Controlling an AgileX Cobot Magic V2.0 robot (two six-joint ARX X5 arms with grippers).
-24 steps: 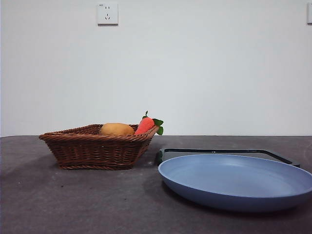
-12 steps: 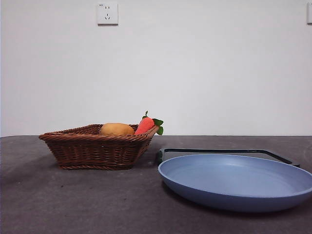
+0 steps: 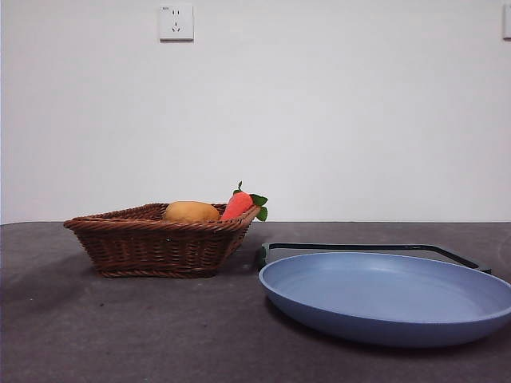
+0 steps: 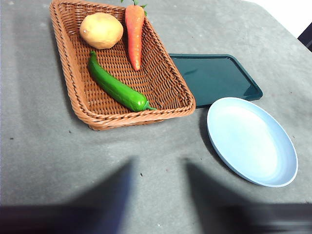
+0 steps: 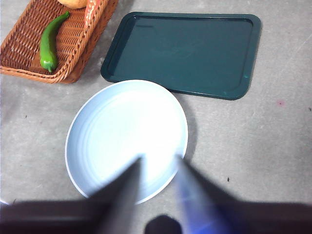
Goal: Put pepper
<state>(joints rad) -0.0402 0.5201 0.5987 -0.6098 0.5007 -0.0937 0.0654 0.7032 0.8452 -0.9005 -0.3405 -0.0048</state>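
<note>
The green pepper (image 4: 117,87) lies inside the brown wicker basket (image 4: 73,73), next to a tan potato (image 4: 101,30) and an orange carrot (image 4: 135,34). It also shows in the right wrist view (image 5: 47,46); in the front view the basket's wall (image 3: 156,243) hides it. The blue plate (image 3: 383,299) is empty, to the right of the basket. My left gripper (image 4: 158,165) is open and empty, high above the table in front of the basket. My right gripper (image 5: 158,161) is open and empty, high above the table in front of the plate (image 5: 126,131). Neither arm shows in the front view.
A dark green tray (image 4: 214,78) lies flat behind the plate and beside the basket; it also shows in the right wrist view (image 5: 185,51). The table is grey. A white wall with a socket (image 3: 176,21) stands behind it.
</note>
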